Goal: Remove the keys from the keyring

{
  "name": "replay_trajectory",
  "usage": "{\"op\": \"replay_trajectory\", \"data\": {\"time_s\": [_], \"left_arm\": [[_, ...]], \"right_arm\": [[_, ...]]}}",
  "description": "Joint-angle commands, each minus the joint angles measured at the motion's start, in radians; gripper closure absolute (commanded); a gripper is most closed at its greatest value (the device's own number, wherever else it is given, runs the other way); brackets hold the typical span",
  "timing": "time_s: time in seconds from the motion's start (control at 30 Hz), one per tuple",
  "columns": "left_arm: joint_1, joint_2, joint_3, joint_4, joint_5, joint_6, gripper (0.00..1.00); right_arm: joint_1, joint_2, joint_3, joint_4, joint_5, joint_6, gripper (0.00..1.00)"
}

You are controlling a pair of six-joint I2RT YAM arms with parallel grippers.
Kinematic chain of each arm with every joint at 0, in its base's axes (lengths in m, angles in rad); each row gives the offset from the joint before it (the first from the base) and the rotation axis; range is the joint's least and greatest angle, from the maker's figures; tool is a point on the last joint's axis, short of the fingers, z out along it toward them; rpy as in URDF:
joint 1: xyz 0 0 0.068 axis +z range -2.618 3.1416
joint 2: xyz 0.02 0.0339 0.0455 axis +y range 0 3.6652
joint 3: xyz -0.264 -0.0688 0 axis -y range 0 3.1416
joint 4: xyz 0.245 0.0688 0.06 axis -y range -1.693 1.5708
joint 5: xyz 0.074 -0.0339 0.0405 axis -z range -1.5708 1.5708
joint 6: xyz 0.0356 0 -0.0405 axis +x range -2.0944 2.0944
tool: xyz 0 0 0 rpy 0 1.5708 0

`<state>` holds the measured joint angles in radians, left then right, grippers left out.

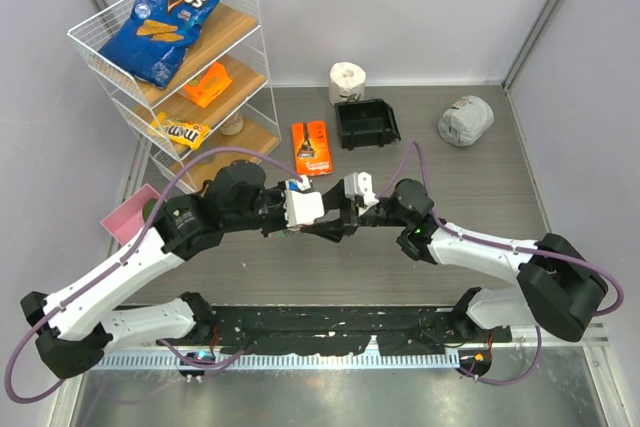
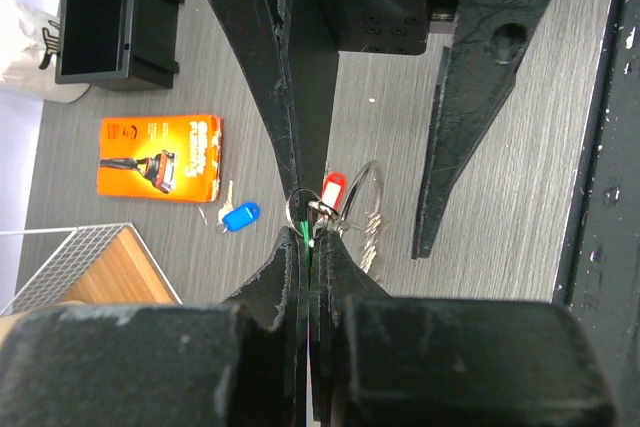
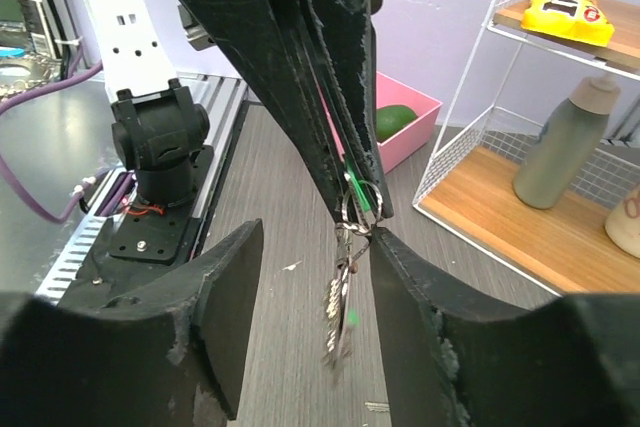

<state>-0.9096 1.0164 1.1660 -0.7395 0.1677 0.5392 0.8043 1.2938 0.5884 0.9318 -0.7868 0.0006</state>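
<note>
Note left gripper [image 2: 309, 245] clamped on green key [image 3: 358, 193], dangling keyring [image 3: 351, 215] at 6 o'clock. Note right gripper [image 3: 318, 239] open, empty, astride keys [image 3: 340, 319] for stripping.

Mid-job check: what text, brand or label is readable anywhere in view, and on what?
"Doritos": on the blue bag.
"m&m's": on the yellow packet.
Orange packet: has print, but it is too blurred to read.
Keys: no readable text on the red tag or the blue tag.
</note>
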Motion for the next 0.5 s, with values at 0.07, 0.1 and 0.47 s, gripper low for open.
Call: {"op": "replay_trajectory", "data": {"time_s": [0.07, 0.1, 0.47], "left_arm": [[-0.003, -0.055, -0.012, 0.115, 0.023, 0.004, 1.0], [-0.003, -0.059, -0.012, 0.115, 0.023, 0.002, 1.0], [-0.005, -0.07, -0.02, 0.12, 0.041, -0.005, 1.0]], "right_arm": [[0.01, -0.001, -0.009, 0.022, 0.046, -0.05, 0.5], [0.01, 0.001, -0.006, 0.022, 0.047, -0.05, 0.51], [0.022, 0.012, 0.01, -0.021, 0.055, -0.076, 0.62]]}}
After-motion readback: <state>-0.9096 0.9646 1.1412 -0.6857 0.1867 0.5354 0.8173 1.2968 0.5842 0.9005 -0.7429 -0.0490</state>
